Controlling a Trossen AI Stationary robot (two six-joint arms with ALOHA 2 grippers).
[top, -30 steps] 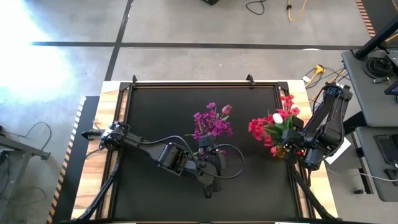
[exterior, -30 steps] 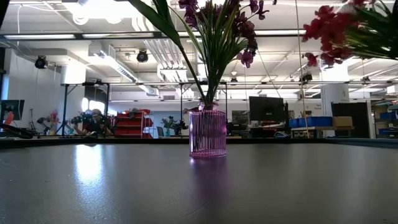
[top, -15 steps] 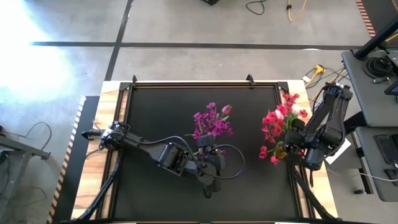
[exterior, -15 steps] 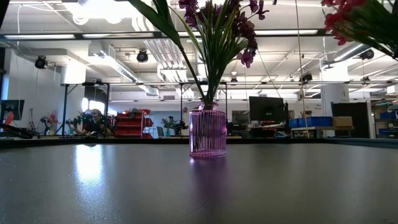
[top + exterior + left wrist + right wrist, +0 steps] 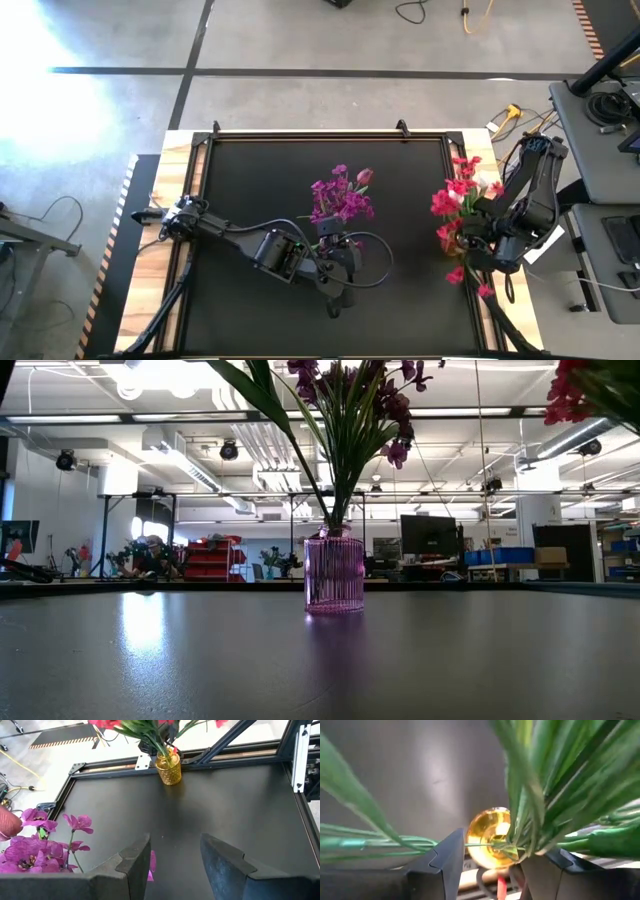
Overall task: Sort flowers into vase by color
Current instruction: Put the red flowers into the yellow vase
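Flowers: in the high view a red bunch (image 5: 458, 215) lies at the right edge of the table (image 5: 250, 180), long axis running from upper frame to lower frame, blooms spilling over the right rim; a second ago it fanned leftward over the mat. The right gripper (image 5: 487, 232) sits in the stems. The purple bunch (image 5: 342, 196) stands mid-frame, beside the left gripper (image 5: 343, 262).

Low view: purple stems rise upright from a ribbed pink vase (image 5: 333, 571) at centre; red blooms now only clip the upper right corner.

Left wrist view: its fingers (image 5: 135, 862) stand apart, empty; a gold vase (image 5: 169, 768) holds red stems.

Right wrist view: fingers (image 5: 445, 862) parted around green stems, released. No writing legible.
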